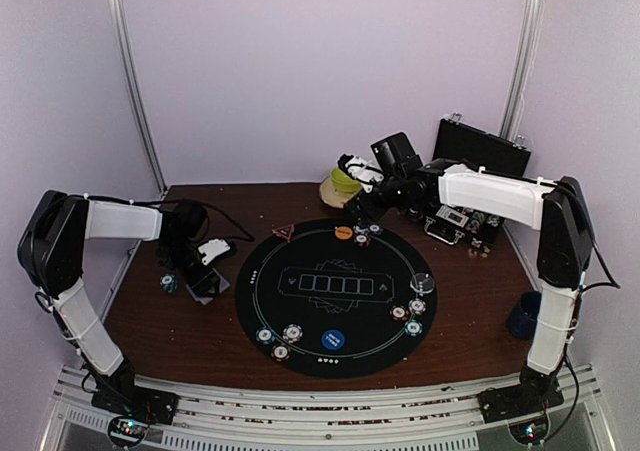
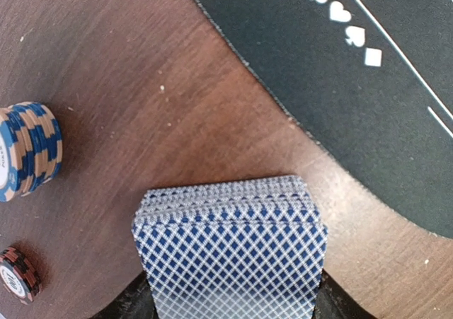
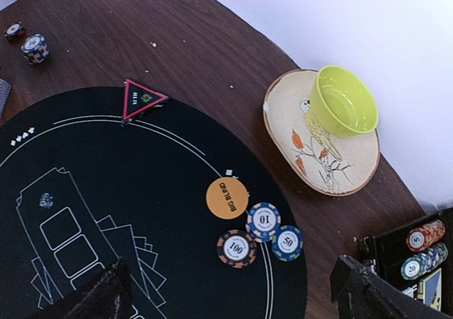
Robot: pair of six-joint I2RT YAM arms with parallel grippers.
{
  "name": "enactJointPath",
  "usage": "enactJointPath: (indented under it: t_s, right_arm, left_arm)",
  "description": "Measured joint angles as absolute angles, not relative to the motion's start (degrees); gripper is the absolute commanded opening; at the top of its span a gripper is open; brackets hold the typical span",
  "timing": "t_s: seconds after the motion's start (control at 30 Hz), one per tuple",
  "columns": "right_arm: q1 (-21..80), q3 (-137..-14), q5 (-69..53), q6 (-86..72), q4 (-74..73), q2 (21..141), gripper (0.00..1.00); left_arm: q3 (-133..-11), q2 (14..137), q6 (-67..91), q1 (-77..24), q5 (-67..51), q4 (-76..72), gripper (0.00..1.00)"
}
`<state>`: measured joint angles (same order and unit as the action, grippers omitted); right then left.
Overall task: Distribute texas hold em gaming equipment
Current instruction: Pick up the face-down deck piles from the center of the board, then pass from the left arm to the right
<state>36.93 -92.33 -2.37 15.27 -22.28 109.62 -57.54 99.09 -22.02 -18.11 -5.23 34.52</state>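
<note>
Pale walls box in a dark wooden table (image 1: 200,331) with a round black mat (image 1: 300,311) at its middle. Off the mat's left edge, the left gripper (image 1: 205,277) is clamped on a deck of cards (image 2: 230,255), patterned backs up, low over bare wood. A stack of blue chips (image 2: 28,153) and a red chip (image 2: 18,273) sit just to its left, and the mat's rim is close on its right. On the mat lie a near group of chips (image 1: 292,332), a blue disc (image 1: 333,340), a right-hand group of chips (image 1: 412,327) and a clear disc (image 1: 423,282). The right gripper (image 1: 358,209) hovers over the mat's far edge, jaws wide apart and empty. Just below it are an orange disc (image 3: 227,198) and three more chips (image 3: 263,222), with a red triangle marker (image 3: 141,98) off to its left. A green bowl (image 3: 343,101) on a plate (image 3: 290,131) lies just behind it, and an open case (image 3: 417,252) of spare chips lies to its right. Chips and discs look shared out to three seats. No card lies on the mat, so dealing seems to be the main work left.
</note>
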Motion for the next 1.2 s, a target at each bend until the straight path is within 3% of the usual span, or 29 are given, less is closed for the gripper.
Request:
enactJointPath:
  t_s: [0.53,1.2]
  right_arm:
    - [38.2,-96.4,-24.2,7.5,-23.8,115.6,1.0]
    - [38.2,-103.6,-55.4,-13.9,-14.7,129.9,0.89]
  left_arm:
    - [-61.8,98.0,-24.0,-19.7,-8.8,38.8,0.35]
    - [-74.0,97.5,-26.5,-29.2,-11.8,45.1,0.36]
